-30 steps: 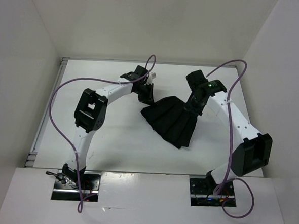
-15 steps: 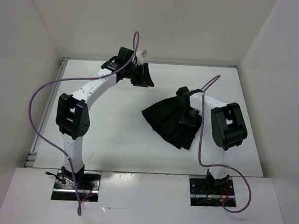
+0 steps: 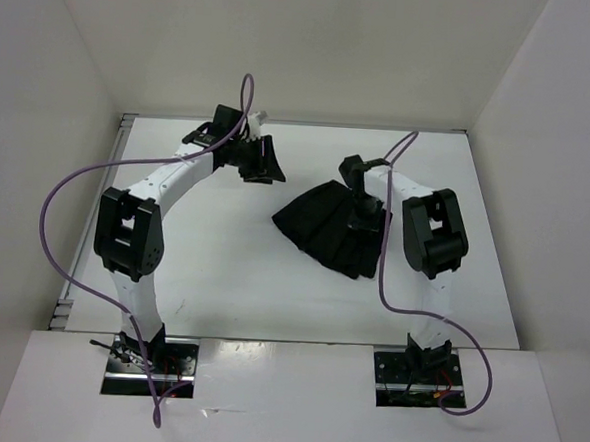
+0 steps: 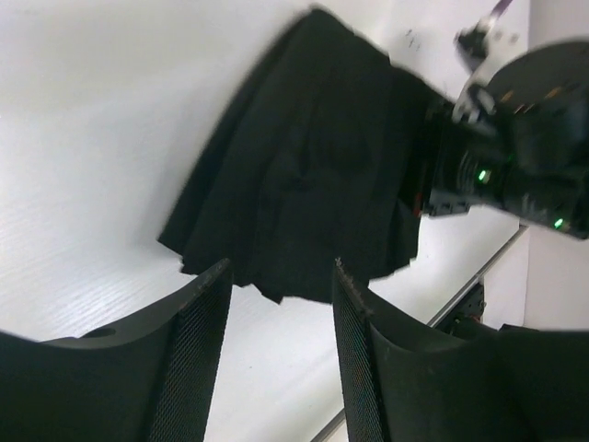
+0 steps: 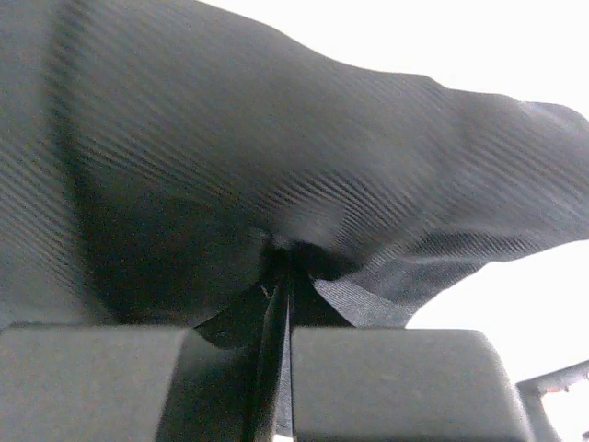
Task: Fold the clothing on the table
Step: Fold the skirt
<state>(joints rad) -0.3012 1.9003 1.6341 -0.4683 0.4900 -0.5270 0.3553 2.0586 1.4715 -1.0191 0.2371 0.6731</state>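
White arms; black joints; looping purple cables.

Flat white rectangular tabletop w/ white walls at left, far & right sides. Directly on it, right of ctr: soft black pleated fabric garment, spread fan-like, narrow end twd far right, wide ragged hem twd near left. Creases running lengthwise btw the two ends.

The clothing lies on the table, right of centre.
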